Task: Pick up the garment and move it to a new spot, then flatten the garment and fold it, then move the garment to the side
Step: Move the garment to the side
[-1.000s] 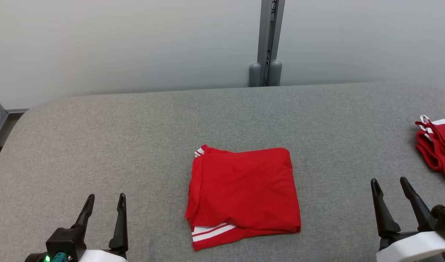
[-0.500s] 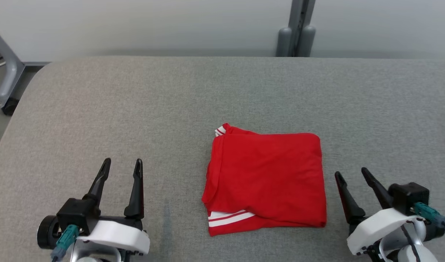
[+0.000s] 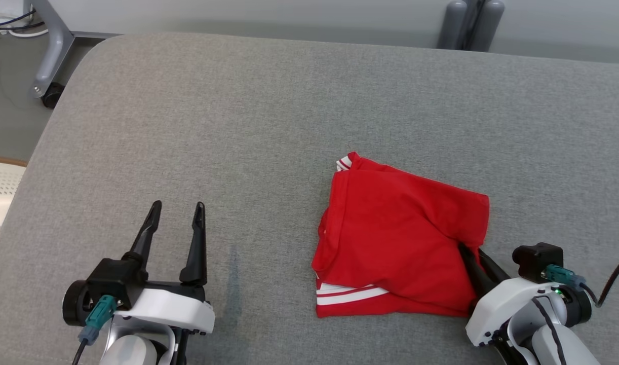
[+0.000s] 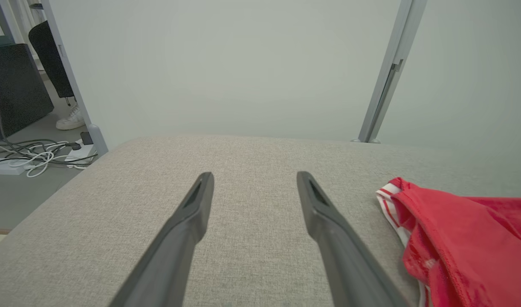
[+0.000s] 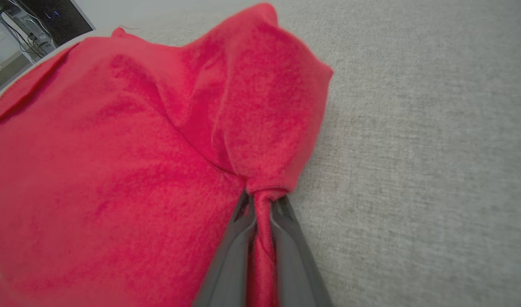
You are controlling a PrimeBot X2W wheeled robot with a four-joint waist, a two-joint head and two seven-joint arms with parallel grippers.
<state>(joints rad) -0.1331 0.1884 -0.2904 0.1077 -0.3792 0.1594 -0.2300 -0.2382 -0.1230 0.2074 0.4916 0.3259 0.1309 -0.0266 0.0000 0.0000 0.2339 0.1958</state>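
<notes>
The right gripper (image 5: 263,204) has advanced; its fingers now pinch the right edge of the folded red shirt (image 3: 390,238). The left gripper (image 3: 178,207) fingers are spread, idle. The move to the side appears imminent.

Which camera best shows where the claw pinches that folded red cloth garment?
The right wrist view: close up, the right claw is shut on a bunched fold of the folded red cloth garment. The head view shows the whole garment, the claw partly hidden. The left wrist view catches its striped corner.
</notes>
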